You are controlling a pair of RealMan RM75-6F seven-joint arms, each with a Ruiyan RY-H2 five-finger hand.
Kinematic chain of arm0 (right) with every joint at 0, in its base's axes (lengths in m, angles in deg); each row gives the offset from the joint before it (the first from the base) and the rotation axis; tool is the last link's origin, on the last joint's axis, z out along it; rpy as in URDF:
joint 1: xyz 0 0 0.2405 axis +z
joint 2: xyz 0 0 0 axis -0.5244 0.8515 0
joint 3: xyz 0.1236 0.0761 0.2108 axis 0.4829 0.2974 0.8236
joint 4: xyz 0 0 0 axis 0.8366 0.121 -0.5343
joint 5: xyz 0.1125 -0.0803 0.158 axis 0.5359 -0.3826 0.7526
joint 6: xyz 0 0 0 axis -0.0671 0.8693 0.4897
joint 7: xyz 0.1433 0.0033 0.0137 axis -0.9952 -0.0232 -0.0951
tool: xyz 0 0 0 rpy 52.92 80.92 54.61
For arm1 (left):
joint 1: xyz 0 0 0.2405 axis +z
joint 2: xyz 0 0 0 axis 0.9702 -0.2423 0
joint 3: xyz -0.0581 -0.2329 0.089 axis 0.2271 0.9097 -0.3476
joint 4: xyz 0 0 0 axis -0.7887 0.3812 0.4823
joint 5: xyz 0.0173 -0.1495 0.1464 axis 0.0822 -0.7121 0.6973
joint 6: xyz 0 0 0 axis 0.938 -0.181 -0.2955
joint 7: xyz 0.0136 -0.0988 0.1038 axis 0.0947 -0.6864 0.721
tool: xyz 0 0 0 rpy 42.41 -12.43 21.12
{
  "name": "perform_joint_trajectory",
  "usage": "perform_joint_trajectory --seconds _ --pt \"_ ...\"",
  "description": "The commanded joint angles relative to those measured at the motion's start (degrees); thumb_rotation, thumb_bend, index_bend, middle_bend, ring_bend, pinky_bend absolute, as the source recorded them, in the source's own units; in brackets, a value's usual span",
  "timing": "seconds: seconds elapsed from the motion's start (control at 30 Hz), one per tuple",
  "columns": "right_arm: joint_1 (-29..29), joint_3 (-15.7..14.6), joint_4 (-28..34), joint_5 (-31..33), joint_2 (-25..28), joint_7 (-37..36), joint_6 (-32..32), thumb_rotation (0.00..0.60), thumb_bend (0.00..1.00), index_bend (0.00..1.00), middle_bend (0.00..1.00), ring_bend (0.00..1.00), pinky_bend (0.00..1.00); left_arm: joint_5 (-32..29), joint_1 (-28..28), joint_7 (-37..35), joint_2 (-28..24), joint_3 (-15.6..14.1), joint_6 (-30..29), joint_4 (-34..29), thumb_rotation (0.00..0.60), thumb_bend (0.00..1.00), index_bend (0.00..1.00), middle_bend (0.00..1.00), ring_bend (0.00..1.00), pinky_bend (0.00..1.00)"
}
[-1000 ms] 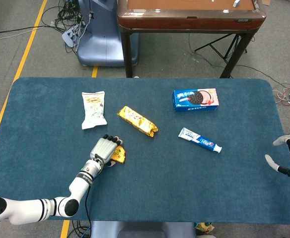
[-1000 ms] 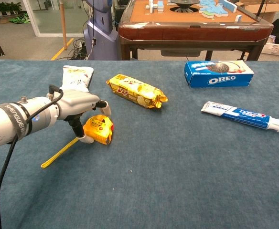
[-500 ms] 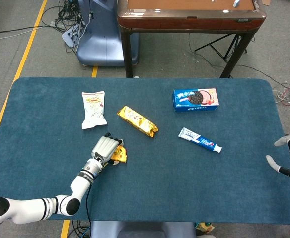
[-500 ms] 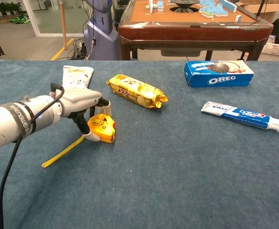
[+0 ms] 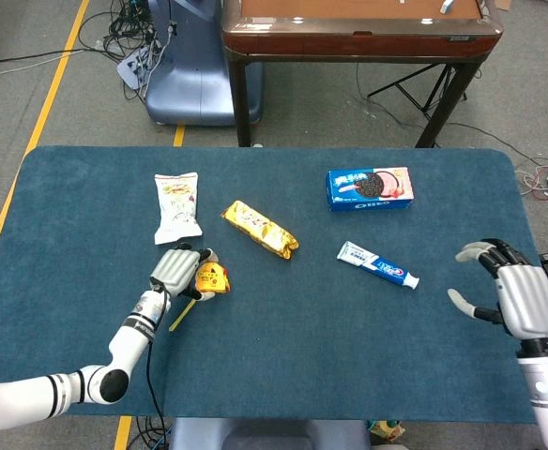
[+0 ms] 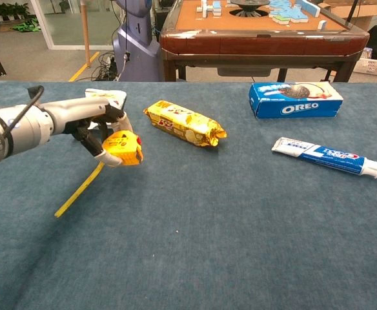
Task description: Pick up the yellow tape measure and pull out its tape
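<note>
My left hand (image 6: 95, 129) is clamped on the yellow tape measure (image 6: 124, 147), fingers and thumb gripping the case by its sides; a second ago the case sat on the tabletop (image 6: 240, 213), now it's lifted clear and carried a bit toward the white snack bag (image 5: 177, 206). A short strip of tape (image 6: 79, 190) hangs from the case, its far end down on the cloth, already out before the lift. So I judge the pickup done and the pull still to do. My right hand (image 5: 513, 295) has come up into the head view at the right edge, fingers spread, holding nothing, well apart from the measure; half a second ago only its fingertips showed. Likely it's heading over to take the tape end. Between the two hands lie the gold biscuit pack (image 6: 184, 123), toothpaste tube (image 6: 324, 157) and Oreo box (image 6: 295, 99), all unmoved.
</note>
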Motion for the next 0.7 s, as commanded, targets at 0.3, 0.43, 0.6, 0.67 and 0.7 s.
perform_joint_trajectory --seconds 0.3,0.43,0.6,0.67,0.7 --pt "13.8 4.9 4.7 3.2 -11.6 10.6 -10.9 0.6 0.3 0.24 0.2 0.1 0.21 -7.8 0.6 -4.2 -9.3 5.7 -2.1 -14.4 0.6 0.2 0.51 0.54 0.42 0.14" --pt "18.6 6.9 4.2 7.0 -16.4 14.2 -13.5 0.6 0.3 0.22 0.19 0.09 0.21 -10.3 -0.5 -2.9 -10.5 6.8 -4.4 -17.6 0.6 0.2 0.51 0.54 0.42 0.15" --pt "24.0 9.2 2.1 12.1 -22.3 17.8 -15.2 0.6 0.3 0.22 0.18 0.09 0.21 -13.6 -1.8 -1.8 -11.4 7.8 -6.6 -20.8 0.6 0.2 0.5 0.54 0.43 0.15" --pt "25.8 9.9 1.1 13.6 -24.3 19.0 -15.5 0.6 0.3 0.22 0.18 0.09 0.21 -14.9 -2.2 -1.8 -11.9 8.2 -6.7 -21.8 0.6 0.2 0.5 0.54 0.43 0.15" --pt "26.9 10.2 0.4 14.5 -25.5 19.8 -15.5 0.6 0.3 0.22 0.18 0.09 0.21 -15.7 -2.4 -1.9 -12.3 8.4 -6.8 -22.4 0.6 0.2 0.5 0.54 0.43 0.16"
